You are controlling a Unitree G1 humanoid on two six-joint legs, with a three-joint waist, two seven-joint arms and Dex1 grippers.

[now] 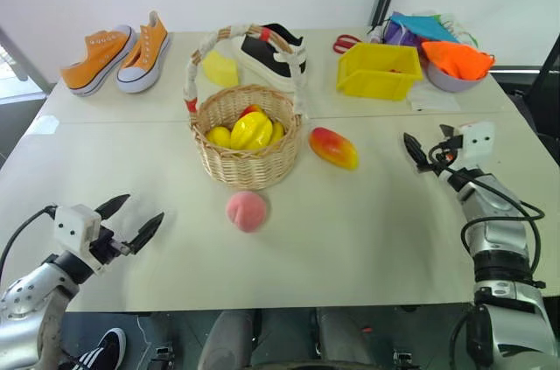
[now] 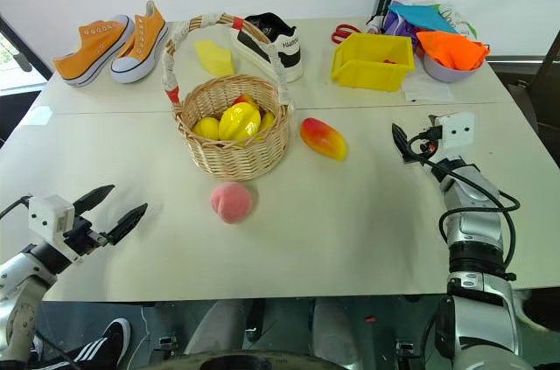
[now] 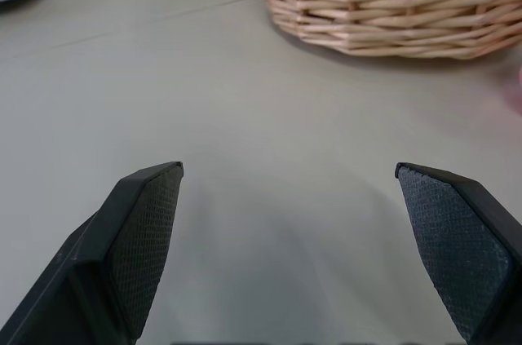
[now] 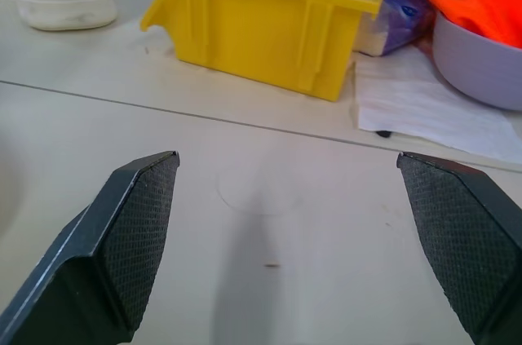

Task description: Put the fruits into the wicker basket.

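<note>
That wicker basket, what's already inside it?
The wicker basket holds several plain yellow fruits, with a bit of something red peeking out behind them. Whatever lies beneath them is covered. The peach and mango are outside, on the table.

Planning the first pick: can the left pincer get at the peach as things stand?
Probably yes. The left pincer is open, and bare table lies between it and the peach, which sits apart from the wicker basket.
</note>
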